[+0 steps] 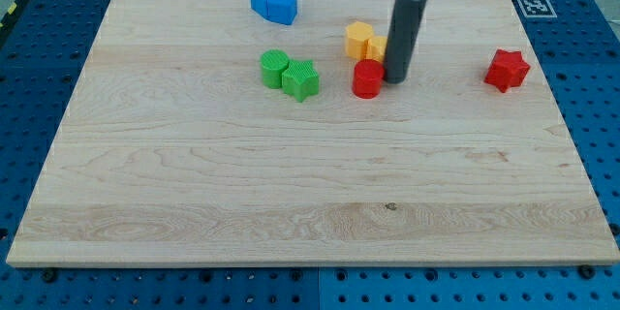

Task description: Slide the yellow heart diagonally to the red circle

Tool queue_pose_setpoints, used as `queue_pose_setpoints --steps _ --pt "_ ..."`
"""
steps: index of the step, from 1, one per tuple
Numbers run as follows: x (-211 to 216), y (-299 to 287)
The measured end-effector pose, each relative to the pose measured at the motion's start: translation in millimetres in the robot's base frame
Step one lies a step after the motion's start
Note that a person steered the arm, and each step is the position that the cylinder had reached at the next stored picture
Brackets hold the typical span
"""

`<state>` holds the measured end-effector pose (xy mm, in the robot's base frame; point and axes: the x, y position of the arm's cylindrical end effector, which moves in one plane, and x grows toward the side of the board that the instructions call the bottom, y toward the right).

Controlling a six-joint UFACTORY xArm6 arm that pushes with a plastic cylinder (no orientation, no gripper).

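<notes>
My tip [395, 79], a bare rod with no pincer to open or close, stood just at 3 o'clock of the red circle [367, 78]. The yellow heart [360, 40] lay at the circle's 12 o'clock, partly hidden behind the rod

No readable text; only square coded marker [531, 6] on board's top-right corner.

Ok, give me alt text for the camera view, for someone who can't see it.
My tip rests just right of the red circle block, with yellow blocks right behind them. On the wooden board also sit two green blocks, blue blocks and a red star block.
</notes>
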<state>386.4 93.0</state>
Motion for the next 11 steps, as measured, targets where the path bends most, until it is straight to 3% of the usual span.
queue_pose_setpoints --steps 2,5,8,11 --pt "-19.6 -38.8" --pt "-63.3 -38.1" --pt "-62.3 1.6" --pt "-71.0 -26.3"
